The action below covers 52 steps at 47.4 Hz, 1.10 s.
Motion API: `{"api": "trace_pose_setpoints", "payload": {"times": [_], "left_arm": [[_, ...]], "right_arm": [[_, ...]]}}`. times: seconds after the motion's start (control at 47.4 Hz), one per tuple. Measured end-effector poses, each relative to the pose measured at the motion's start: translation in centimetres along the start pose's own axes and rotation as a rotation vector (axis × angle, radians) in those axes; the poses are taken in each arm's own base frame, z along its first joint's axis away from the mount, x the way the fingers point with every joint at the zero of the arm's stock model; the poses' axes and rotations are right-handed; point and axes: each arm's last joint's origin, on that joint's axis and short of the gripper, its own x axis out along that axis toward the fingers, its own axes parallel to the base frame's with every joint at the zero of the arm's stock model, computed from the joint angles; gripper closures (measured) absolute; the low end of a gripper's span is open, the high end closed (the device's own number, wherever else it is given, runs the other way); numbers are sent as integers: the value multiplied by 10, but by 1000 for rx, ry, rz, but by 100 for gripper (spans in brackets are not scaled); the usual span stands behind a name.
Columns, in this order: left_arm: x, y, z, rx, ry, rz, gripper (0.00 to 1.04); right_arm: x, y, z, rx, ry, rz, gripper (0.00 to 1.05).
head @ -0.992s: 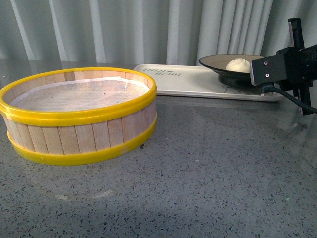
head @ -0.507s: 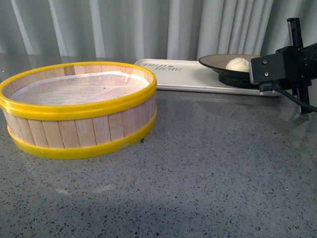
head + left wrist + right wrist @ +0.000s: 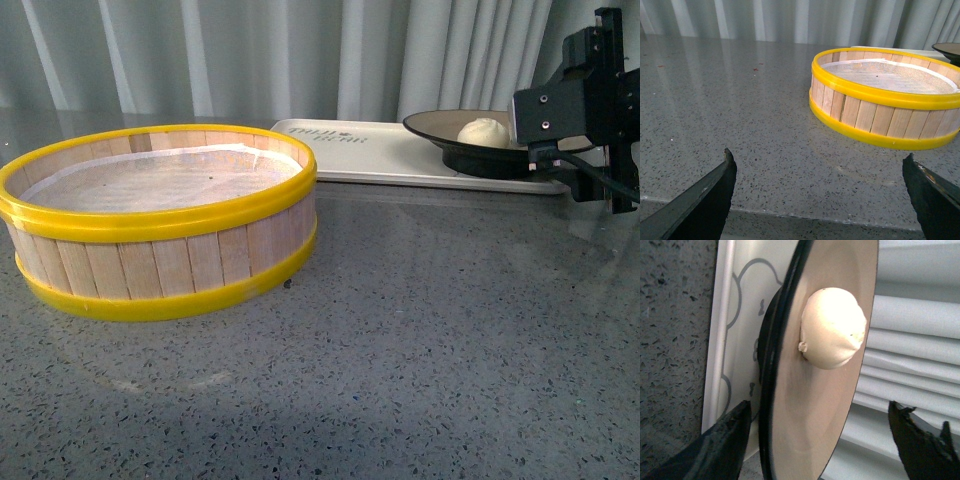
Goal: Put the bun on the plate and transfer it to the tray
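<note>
The bun sits in the plate, which rests on the tray's right end. The right gripper has its jaws spread, plate rim between them. The left gripper jaws are spread over the surface, near the steamer basket.

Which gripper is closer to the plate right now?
Right. The right gripper sits open just beside the plate, which stands on the tray with the bun in it. The left gripper is open near the table edge, short of the steamer basket.
</note>
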Motion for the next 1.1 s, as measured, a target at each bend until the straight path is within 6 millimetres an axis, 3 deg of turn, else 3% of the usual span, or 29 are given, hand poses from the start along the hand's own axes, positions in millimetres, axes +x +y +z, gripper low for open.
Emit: {"api": "trace_pose_setpoints", "payload": {"times": [0.084, 0.401, 0.57, 0.675, 0.718, 0.781, 0.865, 0.95, 1.097], "left_arm": [[0, 0, 0, 0, 0, 0, 7], [0, 0, 0, 0, 0, 0, 7], [0, 0, 0, 0, 0, 0, 7], [0, 0, 0, 0, 0, 0, 7], [0, 0, 0, 0, 0, 0, 7], [0, 0, 0, 0, 0, 0, 7], [0, 0, 0, 0, 0, 2, 7], [0, 0, 0, 0, 0, 0, 7], [0, 0, 0, 0, 0, 0, 7]], "right_arm": [[-9, -5, 6, 25, -10, -11, 7], [-69, 2, 34, 125, -88, 3, 9], [-116, -20, 45, 444, -80, -141, 9], [-130, -31, 47, 592, -104, -186, 9], [-129, -27, 49, 703, -54, -251, 14], [-132, -5, 49, 1010, 62, -423, 28], [-152, 28, 49, 1362, 0, -497, 48], [-171, 50, 52, 1505, -34, -528, 65], [-191, 88, 63, 1572, -42, -511, 98]]}}
